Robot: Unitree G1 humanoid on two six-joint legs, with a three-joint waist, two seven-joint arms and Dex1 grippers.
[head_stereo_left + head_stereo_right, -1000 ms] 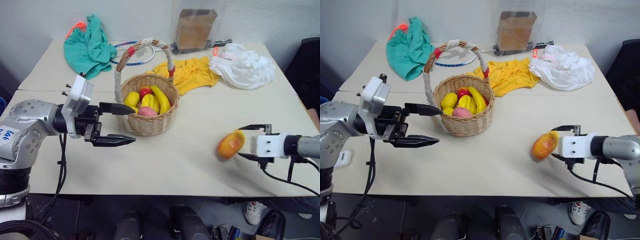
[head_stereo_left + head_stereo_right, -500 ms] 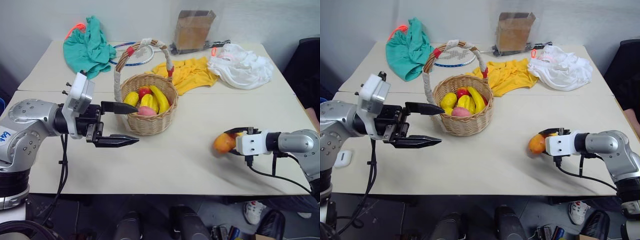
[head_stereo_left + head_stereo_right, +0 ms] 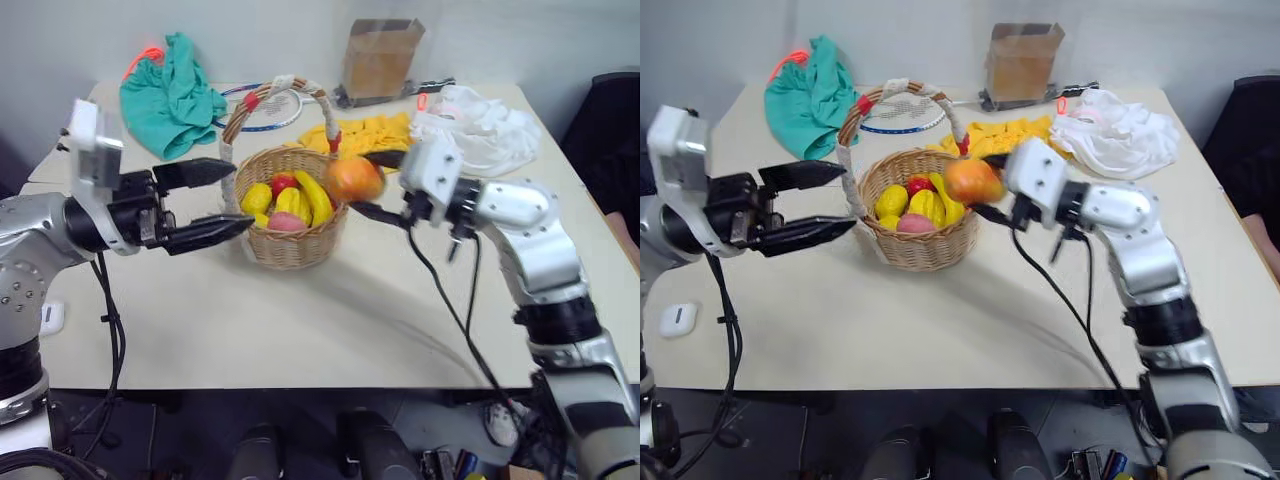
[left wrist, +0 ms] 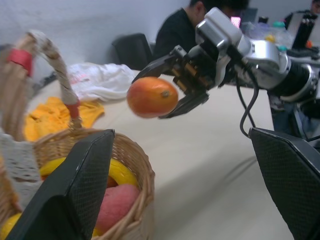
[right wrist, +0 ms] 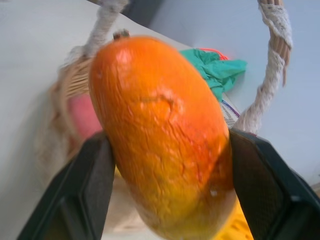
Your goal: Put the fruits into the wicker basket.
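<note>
The orange-yellow mango [image 3: 354, 179] hangs in the air just over the right rim of the wicker basket [image 3: 290, 245], and my right gripper [image 3: 367, 186] is shut on it, pointing left. Inside the basket the pink-red peach [image 3: 285, 221] lies at the front among yellow fruits and a banana. The basket's arched handle [image 3: 236, 112] stands at its left and back. On the basket's left, my left gripper [image 3: 240, 195] is open, its fingers level and aimed at the basket beside the handle. The right wrist view has the mango [image 5: 160, 135] between both pads.
Behind the basket lie a yellow cloth [image 3: 375, 130], a green cloth [image 3: 170, 80], a white cloth [image 3: 480, 125], a racket [image 3: 270, 100] and a cardboard box [image 3: 380, 55]. A small white case [image 3: 677, 318] lies near the left table edge. A seated person [image 4: 195, 25] is across the room.
My right arm swung up and to the left, carrying the mango from the table's right front to above the basket's right rim. My left gripper rose a little and stayed open.
</note>
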